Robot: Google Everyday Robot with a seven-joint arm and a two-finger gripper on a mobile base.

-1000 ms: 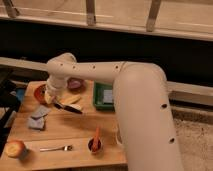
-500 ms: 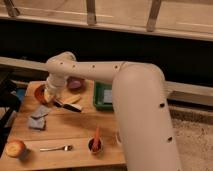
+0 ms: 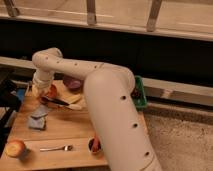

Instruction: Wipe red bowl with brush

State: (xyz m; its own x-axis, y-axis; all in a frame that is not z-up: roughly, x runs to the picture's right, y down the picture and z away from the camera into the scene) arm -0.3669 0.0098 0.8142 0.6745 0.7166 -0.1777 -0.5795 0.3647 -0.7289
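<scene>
One gripper [image 3: 41, 94] at red bowl [image 3: 51, 92] — one fork [image 3: 56, 148], one apple [image 3: 15, 148].

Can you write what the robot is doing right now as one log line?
task: wipe red bowl | gripper: at red bowl, far left of table | brush: just right of red bowl, close to gripper

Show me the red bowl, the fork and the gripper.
red bowl [image 3: 51, 92]: camera view, on its red side.
fork [image 3: 56, 148]: camera view, middle of its handle.
gripper [image 3: 40, 95]: camera view, arm's tip, at the bowl's left.
</scene>
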